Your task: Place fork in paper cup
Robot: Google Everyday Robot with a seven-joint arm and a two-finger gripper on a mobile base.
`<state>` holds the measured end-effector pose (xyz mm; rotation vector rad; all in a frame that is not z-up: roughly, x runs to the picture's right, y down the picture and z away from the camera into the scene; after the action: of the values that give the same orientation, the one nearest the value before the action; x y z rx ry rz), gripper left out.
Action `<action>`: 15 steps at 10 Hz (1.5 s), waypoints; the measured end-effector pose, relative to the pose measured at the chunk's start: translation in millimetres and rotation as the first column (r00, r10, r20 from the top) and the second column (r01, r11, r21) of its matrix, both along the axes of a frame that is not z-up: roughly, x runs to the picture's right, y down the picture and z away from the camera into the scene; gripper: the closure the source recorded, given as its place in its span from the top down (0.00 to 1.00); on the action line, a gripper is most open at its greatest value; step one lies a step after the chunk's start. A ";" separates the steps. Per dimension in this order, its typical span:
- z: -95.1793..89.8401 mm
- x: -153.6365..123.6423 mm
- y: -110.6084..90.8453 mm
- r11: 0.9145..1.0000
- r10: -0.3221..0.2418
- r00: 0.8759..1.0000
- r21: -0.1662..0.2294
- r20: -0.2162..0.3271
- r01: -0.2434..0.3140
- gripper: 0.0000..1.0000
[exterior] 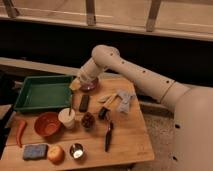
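The paper cup (66,119) is a short white cup standing left of the table's middle, between the orange bowl (47,124) and the dark reddish-brown cup (88,121). A very thin dark sliver, apparently the fork (69,110), hangs down from my gripper. My gripper (81,81) hangs at the end of the white arm, high over the back of the table. It is at the left rim of the purple bowl (91,86), its yellowish tip (75,85) at the tray's corner. It is well behind the cup.
A green tray (42,92) fills the back left. A dark flat block (84,102), pale wooden utensils (107,97) and a grey cloth (124,102) lie mid-table. A black-handled tool (108,136), metal cup (76,151), apple (56,154), blue sponge (34,151) and red chili (20,132) lie in front.
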<state>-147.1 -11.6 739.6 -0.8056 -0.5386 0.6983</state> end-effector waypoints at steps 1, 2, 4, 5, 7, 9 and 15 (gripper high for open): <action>4.7 1.5 6.8 1.000 0.010 1.000 -0.004 -0.002 -0.010 0.17; 7.9 3.0 11.9 1.000 0.026 1.000 -0.006 0.001 -0.026 0.17; 13.9 4.2 21.0 0.998 0.056 0.998 -0.016 0.013 -0.056 0.17; 18.0 3.0 27.9 0.998 0.065 0.998 -0.023 0.022 -0.064 0.17; 21.8 -1.6 35.7 0.997 0.069 0.997 -0.035 0.039 -0.067 0.17; 34.0 -9.1 54.4 0.996 0.058 0.997 -0.069 0.060 -0.054 0.17; 50.8 -27.0 75.1 0.994 0.017 0.996 -0.112 0.083 -0.008 0.17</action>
<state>-174.1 63.5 790.4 -0.9396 -0.5851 0.7133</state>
